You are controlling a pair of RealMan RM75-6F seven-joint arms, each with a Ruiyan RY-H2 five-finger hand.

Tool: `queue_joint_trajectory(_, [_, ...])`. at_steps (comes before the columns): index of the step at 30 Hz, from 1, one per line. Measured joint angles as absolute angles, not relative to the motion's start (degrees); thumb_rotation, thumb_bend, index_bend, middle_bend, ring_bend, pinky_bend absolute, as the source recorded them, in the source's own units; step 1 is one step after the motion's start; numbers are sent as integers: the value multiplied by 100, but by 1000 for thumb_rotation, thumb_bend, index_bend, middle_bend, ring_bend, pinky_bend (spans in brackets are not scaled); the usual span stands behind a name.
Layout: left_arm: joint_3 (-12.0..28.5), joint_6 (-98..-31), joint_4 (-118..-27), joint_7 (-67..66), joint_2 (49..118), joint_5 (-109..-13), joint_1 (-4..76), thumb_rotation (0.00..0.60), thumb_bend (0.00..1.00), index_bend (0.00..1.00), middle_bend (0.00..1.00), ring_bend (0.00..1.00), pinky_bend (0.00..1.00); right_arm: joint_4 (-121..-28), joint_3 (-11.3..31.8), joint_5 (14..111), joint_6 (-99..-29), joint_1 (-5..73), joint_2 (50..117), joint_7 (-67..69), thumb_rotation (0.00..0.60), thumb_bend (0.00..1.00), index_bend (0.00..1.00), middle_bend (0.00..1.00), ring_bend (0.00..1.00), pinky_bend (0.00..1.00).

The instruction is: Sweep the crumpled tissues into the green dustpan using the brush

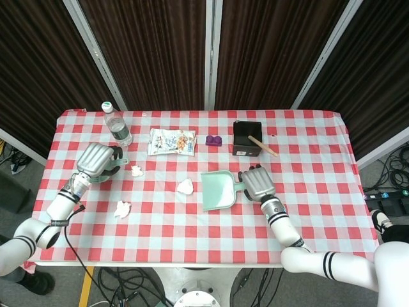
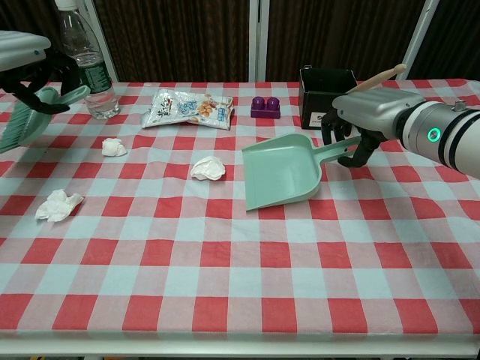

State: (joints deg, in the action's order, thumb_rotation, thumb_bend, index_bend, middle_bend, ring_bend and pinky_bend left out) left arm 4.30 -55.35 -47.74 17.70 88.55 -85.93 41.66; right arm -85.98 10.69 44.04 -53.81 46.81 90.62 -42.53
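The green dustpan (image 1: 218,190) (image 2: 281,172) sits mid-table, tilted with its handle end raised. My right hand (image 1: 257,183) (image 2: 360,120) grips that handle. Far left, my left hand (image 1: 96,160) (image 2: 30,60) holds the green brush (image 2: 26,120) above the cloth, its handle (image 1: 119,162) poking out toward the right. Three crumpled tissues lie on the cloth: one (image 1: 136,171) (image 2: 114,147) just right of the brush, one (image 1: 185,187) (image 2: 208,169) a little left of the dustpan's mouth, and one (image 1: 122,209) (image 2: 58,205) nearer the front left.
Along the back stand a water bottle (image 1: 117,126) (image 2: 86,64), a snack bag (image 1: 171,141) (image 2: 187,107), a purple block (image 1: 213,139) (image 2: 265,106) and a black box (image 1: 247,138) (image 2: 328,97) holding a wooden stick, close behind my right hand.
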Motion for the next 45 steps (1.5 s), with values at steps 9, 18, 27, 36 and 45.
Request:
queue_joint_trajectory(9, [234, -4908, -3525, 2525, 9664, -8841, 4699, 600, 483, 548, 559, 703, 943, -8655, 1053, 4205, -5482, 4785, 8974, -4207, 600, 364, 617, 509, 310, 268])
queue_joint_trajectory(18, [19, -5034, -3322, 3446, 10061, -9168, 5006, 600, 484, 559, 561, 702, 942, -8615, 932, 4117, -5523, 4841, 9006, -4177, 600, 373, 619, 509, 310, 268])
queue_joint_trajectory(27, [-56, -5394, -3983, 4049, 10048, -9385, 5243, 600, 484, 559, 561, 693, 938, -8596, 852, 4155, -5550, 4828, 9009, -4034, 600, 373, 619, 510, 310, 268])
queue_joint_trajectory(36, [14, -5731, -5308, 4214, 9629, -9441, 5351, 600, 483, 559, 561, 693, 935, -8466, 785, 4278, -5439, 4829, 9014, -3846, 600, 374, 619, 510, 310, 269])
queue_joint_trajectory(45, [214, -6078, -6972, 3070, 8609, -8756, 4792, 600, 488, 560, 560, 693, 935, -8320, 758, 4504, -5223, 4907, 9008, -3651, 600, 374, 620, 511, 310, 269])
